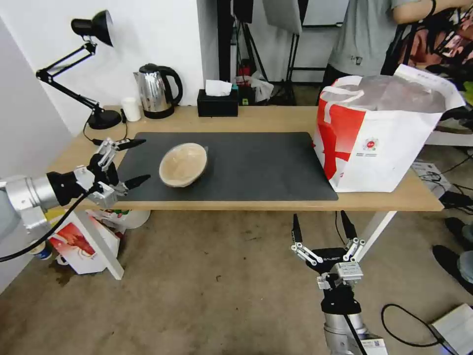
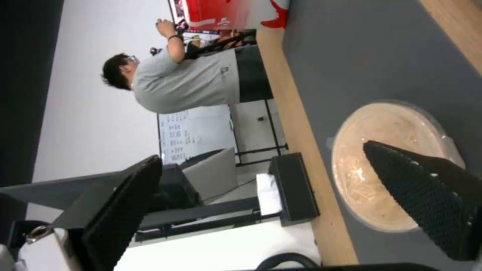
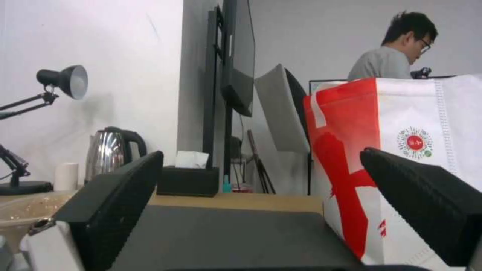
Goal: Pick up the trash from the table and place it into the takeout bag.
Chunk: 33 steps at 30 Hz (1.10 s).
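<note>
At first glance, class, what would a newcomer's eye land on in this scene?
The big white and red takeout bag standing open at the table's right end. Then the tan paper bowl, alone on the dark mat, with the left gripper open beside it. The right gripper hangs open below the table edge.

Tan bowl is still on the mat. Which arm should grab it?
Left, probably. The left gripper hangs open at the table's left end, beside the tan paper bowl. The right gripper is open too, but below the front edge, nearer the takeout bag.

Both end effectors point(image 1: 130, 161) point(image 1: 320, 224) agape (empty)
</note>
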### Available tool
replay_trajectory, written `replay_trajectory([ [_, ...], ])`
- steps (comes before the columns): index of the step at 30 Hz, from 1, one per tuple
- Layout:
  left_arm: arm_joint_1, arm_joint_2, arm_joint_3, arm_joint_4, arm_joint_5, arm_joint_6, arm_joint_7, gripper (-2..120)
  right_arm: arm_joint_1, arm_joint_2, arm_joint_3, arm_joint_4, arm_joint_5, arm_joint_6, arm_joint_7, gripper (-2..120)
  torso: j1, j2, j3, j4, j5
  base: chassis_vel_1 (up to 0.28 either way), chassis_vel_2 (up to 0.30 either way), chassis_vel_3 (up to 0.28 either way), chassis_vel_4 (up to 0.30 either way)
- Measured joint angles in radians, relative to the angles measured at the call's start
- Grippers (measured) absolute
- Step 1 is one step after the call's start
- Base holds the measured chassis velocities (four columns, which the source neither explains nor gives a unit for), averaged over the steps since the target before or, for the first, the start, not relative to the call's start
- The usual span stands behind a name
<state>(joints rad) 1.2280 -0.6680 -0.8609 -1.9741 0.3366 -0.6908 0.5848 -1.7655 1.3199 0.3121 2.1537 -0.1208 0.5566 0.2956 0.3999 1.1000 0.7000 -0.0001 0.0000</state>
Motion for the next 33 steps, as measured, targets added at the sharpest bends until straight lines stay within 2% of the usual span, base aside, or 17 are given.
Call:
replay_trajectory([
  [16,-0.022,-0.018,0.022,0.02,0.021,-0.03,0.013,100,0.0,0.0,0.0,0.0,0.0,0.0,0.0,100,0.0,0.0,0.0,0.0001,0.0,0.0,0.0,0.0,0.0],
  [26,-0.038,0.024,0.02,0.004,0.016,-0.013,0.012,100,0.0,0.0,0.0,0.0,0.0,0.0,0.0,100,0.0,0.0,0.0,0.0001,0.0001,0.0,0.0,0.0,0.0],
  [33,-0.037,0.029,0.018,-0.006,0.015,0.002,0.011,100,0.0,0.0,0.0,0.0,0.0,0.0,0.0,100,0.0,0.0,0.0,0.0001,0.0001,0.0,0.0,0.0,0.0],
])
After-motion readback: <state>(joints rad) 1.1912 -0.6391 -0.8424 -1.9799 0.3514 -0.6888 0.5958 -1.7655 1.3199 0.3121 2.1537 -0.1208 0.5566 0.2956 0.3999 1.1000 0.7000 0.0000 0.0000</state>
